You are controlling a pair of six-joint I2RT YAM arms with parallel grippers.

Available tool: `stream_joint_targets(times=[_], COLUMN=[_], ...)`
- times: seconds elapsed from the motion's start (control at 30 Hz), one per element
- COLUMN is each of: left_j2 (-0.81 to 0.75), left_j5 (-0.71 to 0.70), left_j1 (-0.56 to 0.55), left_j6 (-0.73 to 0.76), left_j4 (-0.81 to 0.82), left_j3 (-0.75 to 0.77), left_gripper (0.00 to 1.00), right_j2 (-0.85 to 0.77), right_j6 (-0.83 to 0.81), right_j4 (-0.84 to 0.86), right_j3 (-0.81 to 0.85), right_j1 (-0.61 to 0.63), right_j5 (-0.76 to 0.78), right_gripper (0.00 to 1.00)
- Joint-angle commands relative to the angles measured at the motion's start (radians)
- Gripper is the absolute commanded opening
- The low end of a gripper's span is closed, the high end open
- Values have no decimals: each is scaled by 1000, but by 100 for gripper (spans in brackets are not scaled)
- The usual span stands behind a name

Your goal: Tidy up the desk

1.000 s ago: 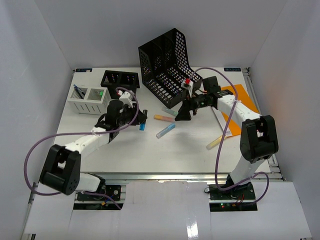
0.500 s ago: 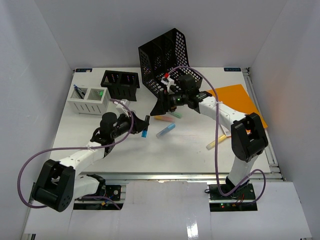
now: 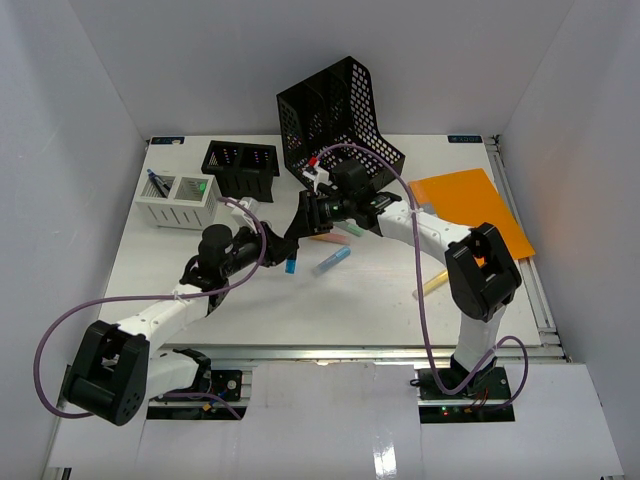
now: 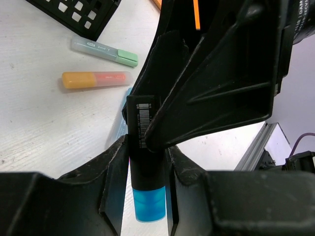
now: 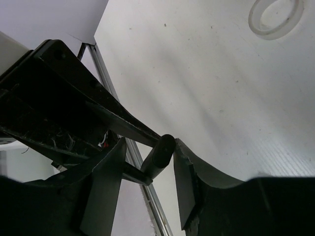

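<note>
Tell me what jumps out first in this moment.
The arms meet at centre: the left gripper clamps a black marker with a blue end, while the right gripper brackets its other end, fingers open. Behind them a black mesh file rack stands tilted, and an orange folder lies at right.

I see smooth black plastic on the marker (image 4: 145,142) between my left gripper's (image 4: 146,173) matt fingers (image 4: 114,187); desk (image 4: 44,132) beneath it matt, finely ribbed.

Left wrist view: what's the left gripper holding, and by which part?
The left gripper holds a black marker, pinched on the black barrel just above its blue end. The right gripper brackets the far end, gap showing.
</note>
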Motion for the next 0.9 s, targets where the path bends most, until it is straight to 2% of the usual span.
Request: stream_joint_targets(times=[0.0,0.03,0.1,0.23,0.3,0.4,0.43,0.5,0.57,0.67,0.87], left_j2=[-26,-25,-25,-19,-21,-37,-44,-76,-119,-229,-501], left_j5=[7,4,0,-12,-22,-28,-28,-27,-35,-94,-254], left_j1=[-3,-3,-3,-2,-3,-3,-3,-2,-1,-1,-1], left_j6=[-2,2,9,21,22,22,23,34,55,100,124], left_j4=[42,42,36,23,18,2,-5,-51,-126,-251,-551], left_j3=[17,18,24,30,34,36,37,45,52,68,178], left_gripper=[14,14,14,15,20,40,49,78,92,96,98], right_j2=[28,28,27,18,7,0,-1,5,18,68,214], right_j6=[29,31,34,38,34,6,-3,-20,-45,-141,-478], right_j4=[63,67,74,89,100,99,97,94,87,33,-109], right_j3=[38,36,32,26,21,42,50,80,123,239,549], right_j1=[15,15,15,17,17,18,17,17,17,19,46], right_j5=[-34,-38,-46,-68,-78,-94,-100,-114,-121,-108,18], right_gripper=[40,38,27,19,15,9,8,8,8,8,8])
